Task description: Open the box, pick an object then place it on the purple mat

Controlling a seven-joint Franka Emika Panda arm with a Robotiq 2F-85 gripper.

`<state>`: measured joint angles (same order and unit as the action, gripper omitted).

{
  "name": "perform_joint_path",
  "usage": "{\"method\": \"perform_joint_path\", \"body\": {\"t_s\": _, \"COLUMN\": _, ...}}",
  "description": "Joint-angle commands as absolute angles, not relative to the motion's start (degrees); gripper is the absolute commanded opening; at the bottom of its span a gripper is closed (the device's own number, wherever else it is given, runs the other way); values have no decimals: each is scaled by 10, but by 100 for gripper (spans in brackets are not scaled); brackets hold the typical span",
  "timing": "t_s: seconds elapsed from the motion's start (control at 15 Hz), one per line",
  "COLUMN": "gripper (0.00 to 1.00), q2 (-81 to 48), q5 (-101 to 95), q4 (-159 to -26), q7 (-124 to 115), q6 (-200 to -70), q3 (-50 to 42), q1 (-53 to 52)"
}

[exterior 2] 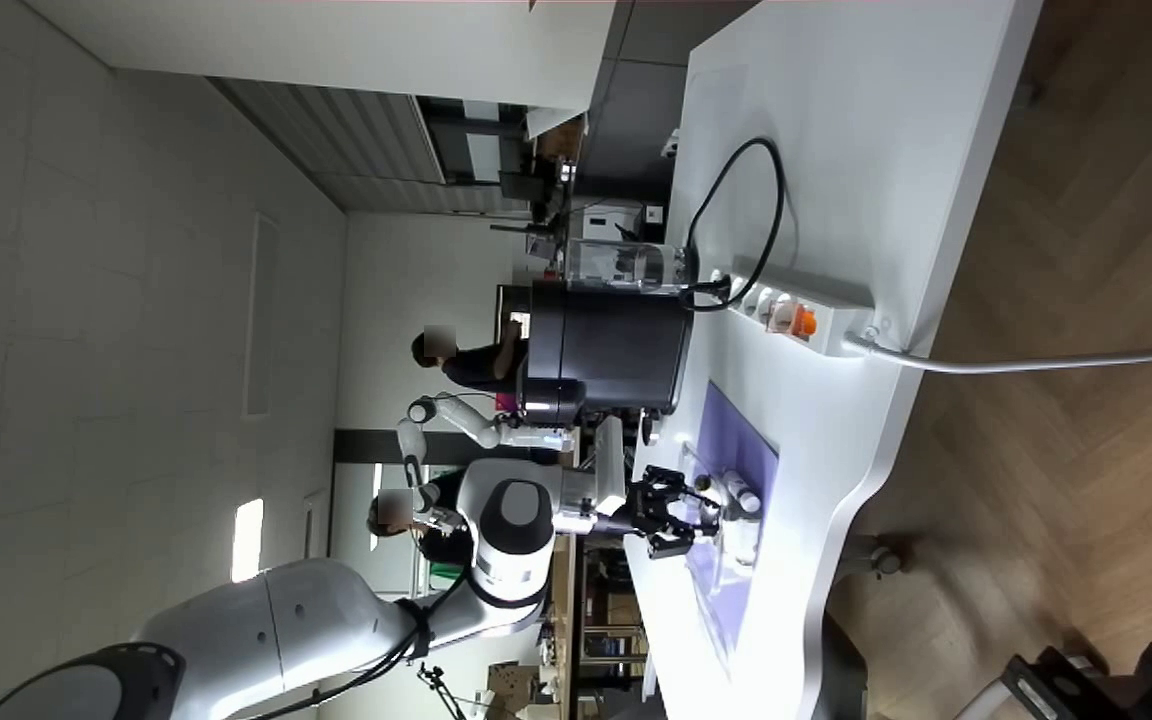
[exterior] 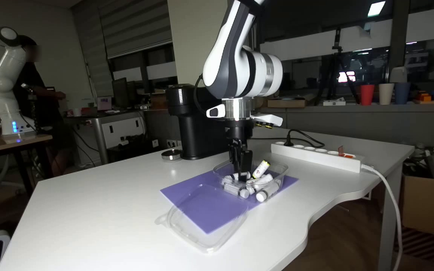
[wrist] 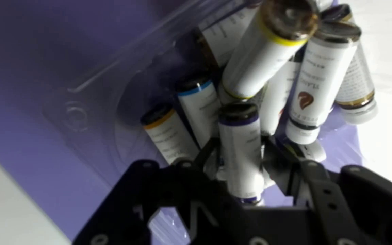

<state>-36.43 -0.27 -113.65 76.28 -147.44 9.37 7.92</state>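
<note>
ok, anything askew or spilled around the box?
No spill or damage visible. Untidy, though: the clear lid lies skewed, partly on the purple mat, partly on the table, and in the box the yellow-banded bottle tilts up over others instead of lying flat.

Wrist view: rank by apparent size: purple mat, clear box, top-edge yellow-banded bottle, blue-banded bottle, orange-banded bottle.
1. Purple mat, cropped by frame
2. Clear box
3. Yellow-banded bottle, seemingly nearer the camera, which may enlarge it
4. Too alike to rank: blue-banded bottle, orange-banded bottle; both partly hidden
</note>
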Motion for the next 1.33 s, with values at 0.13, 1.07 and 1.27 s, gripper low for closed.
{"method": "perform_joint_path", "body": {"t_s": 0.13, "gripper": 8, "q2": -355, "q5": 2, "q4": -1138, "q7": 740, "q6": -1464, "q3": 95, "q1": 74}}
{"method": "perform_joint_path", "body": {"t_s": 1.07, "gripper": 8, "q2": -355, "q5": -14, "q4": -1007, "q7": 630, "q6": -1373, "q3": 84, "q1": 10}}
{"method": "perform_joint_path", "body": {"t_s": 1.27, "gripper": 8, "q2": -388, "q5": -19, "q4": -983, "q7": 642, "q6": -1418, "q3": 90, "q1": -1}}
